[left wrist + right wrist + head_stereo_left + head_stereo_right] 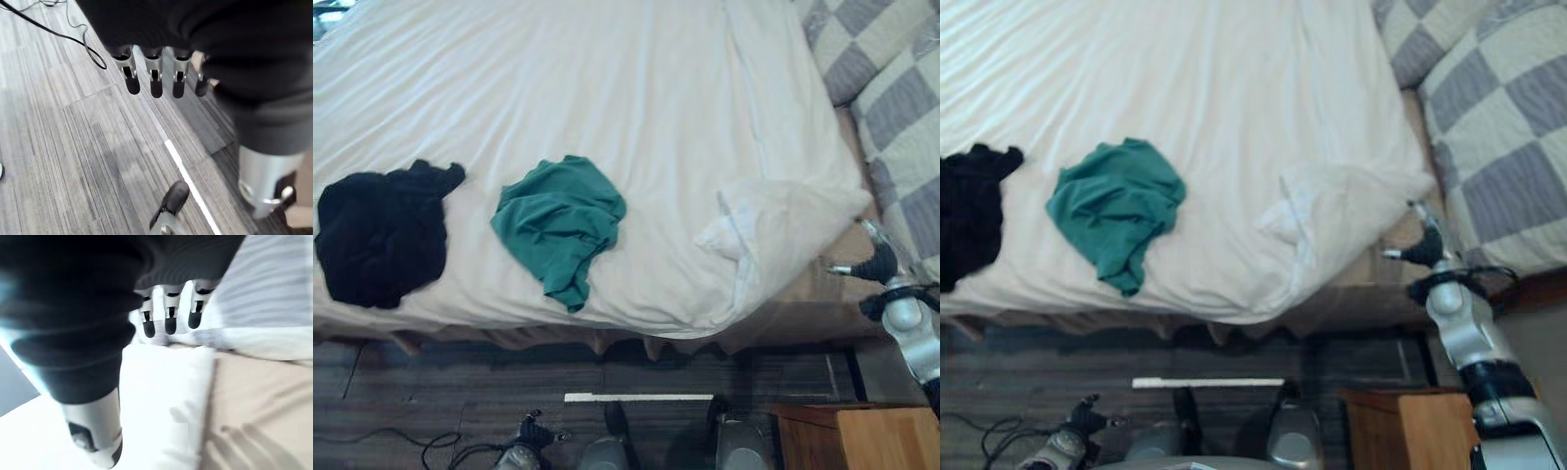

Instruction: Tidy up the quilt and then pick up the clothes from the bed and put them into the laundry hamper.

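A white quilt (607, 88) covers the bed, and its near right corner (773, 220) is folded back on itself. On it lie a crumpled green garment (560, 220) and, further left, a black garment (382, 235). My right hand (873, 257) hovers just right of the folded corner, over the bare beige sheet (259, 401). Its fingers (168, 316) are straight and hold nothing. My left hand (524, 441) hangs low over the floor in front of the bed, its fingers (155, 78) relaxed and empty.
Grey and cream checked pillows (891, 78) lie at the head of the bed on the right. A wooden nightstand (862, 436) stands by the bed's near right corner. A white strip (636, 397) marks the grey plank floor.
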